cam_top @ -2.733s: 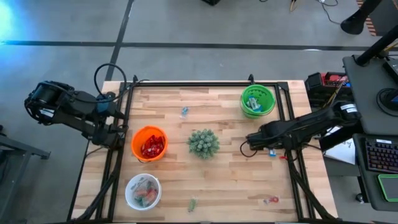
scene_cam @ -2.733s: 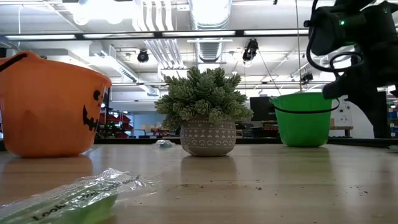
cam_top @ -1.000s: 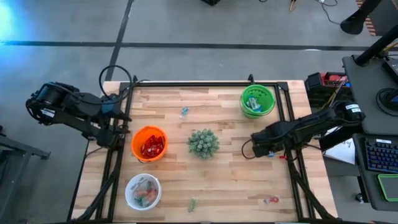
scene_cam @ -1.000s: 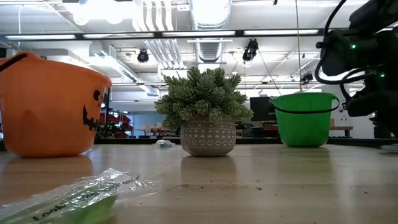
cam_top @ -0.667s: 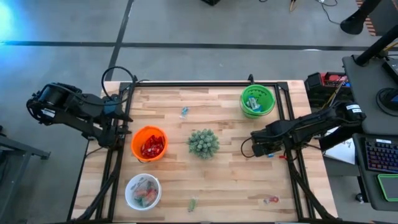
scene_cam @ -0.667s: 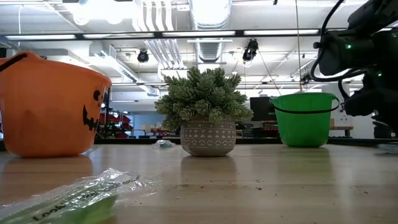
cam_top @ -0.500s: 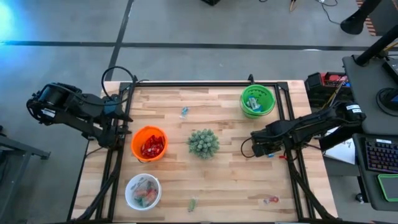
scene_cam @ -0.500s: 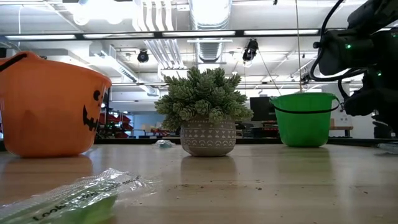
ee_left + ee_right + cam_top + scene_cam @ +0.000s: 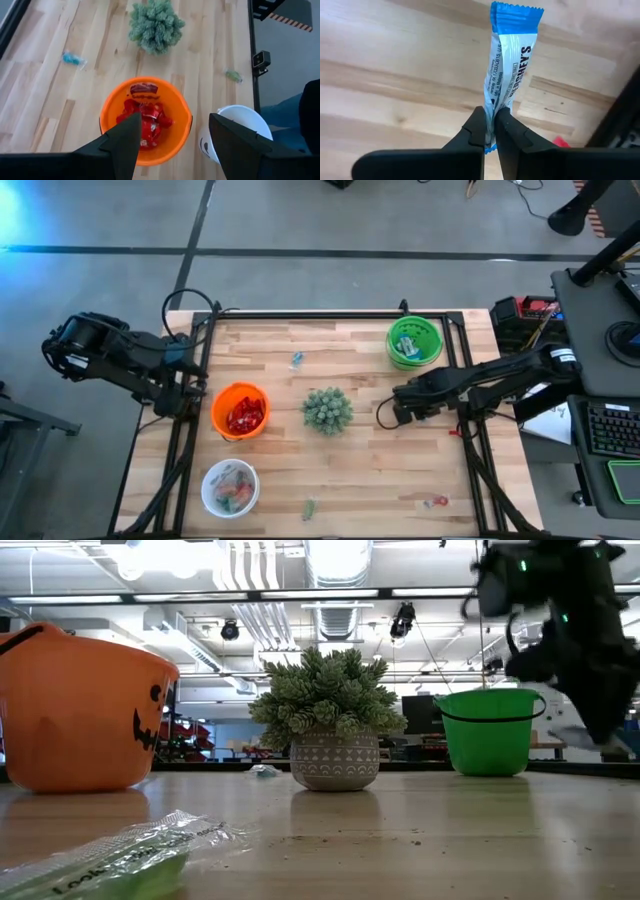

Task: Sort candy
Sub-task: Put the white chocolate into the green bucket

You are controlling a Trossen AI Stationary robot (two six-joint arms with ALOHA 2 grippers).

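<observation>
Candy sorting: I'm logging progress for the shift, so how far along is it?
Partly done. Red packets already sit in the orange plastic bucket, and sweets lie in the green bucket and white bowl. In hand: the right gripper is shut on a blue-and-white wrapped bar. Left: loose pieces near the table's far edge, near edge and right corner. The left gripper waits part open, above and to the left of the orange bucket.

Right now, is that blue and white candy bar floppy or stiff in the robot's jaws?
Probably fairly stiff: the blue-and-white bar stands straight out from the right gripper, pinched only near one end. It looks light. The glossy wrapper may be slippery.
</observation>
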